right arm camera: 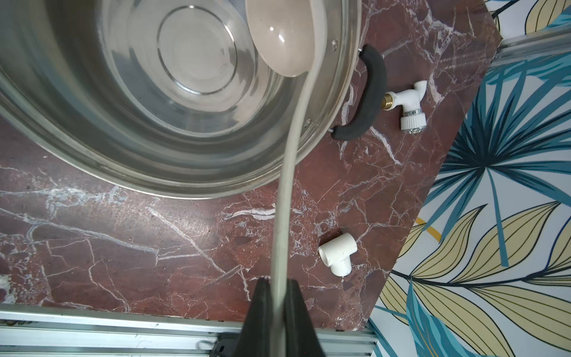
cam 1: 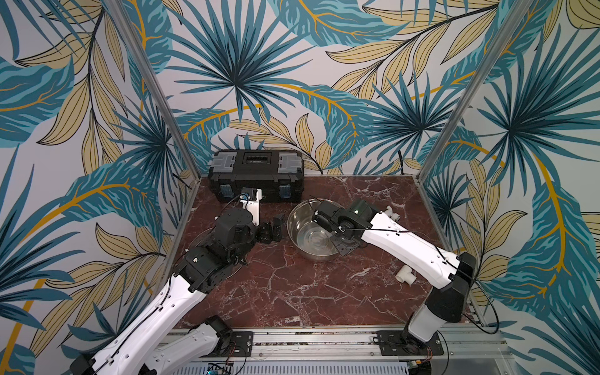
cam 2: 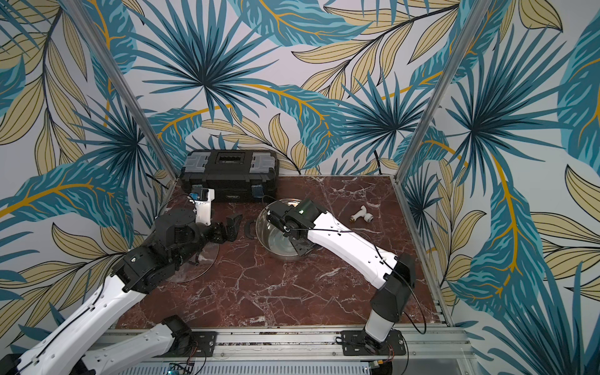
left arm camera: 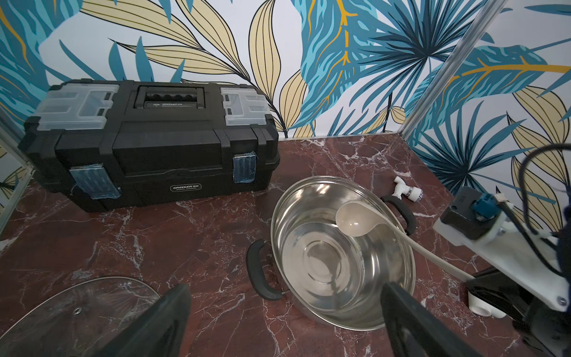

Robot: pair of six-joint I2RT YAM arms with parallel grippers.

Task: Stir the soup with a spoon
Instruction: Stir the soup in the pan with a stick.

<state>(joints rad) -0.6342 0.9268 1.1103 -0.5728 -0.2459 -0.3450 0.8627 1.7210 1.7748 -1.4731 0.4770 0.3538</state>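
Right gripper [right arm camera: 279, 282] clamped on spoon [right arm camera: 289, 173] handle; ladle bowl hangs inside pot [cam 1: 297, 227]. In a top view, left gripper [cam 1: 273, 230] at pot's 9 o'clock, spread wide, empty.

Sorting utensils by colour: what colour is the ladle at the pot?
Cream-beige; the ladle shows best in the left wrist view.
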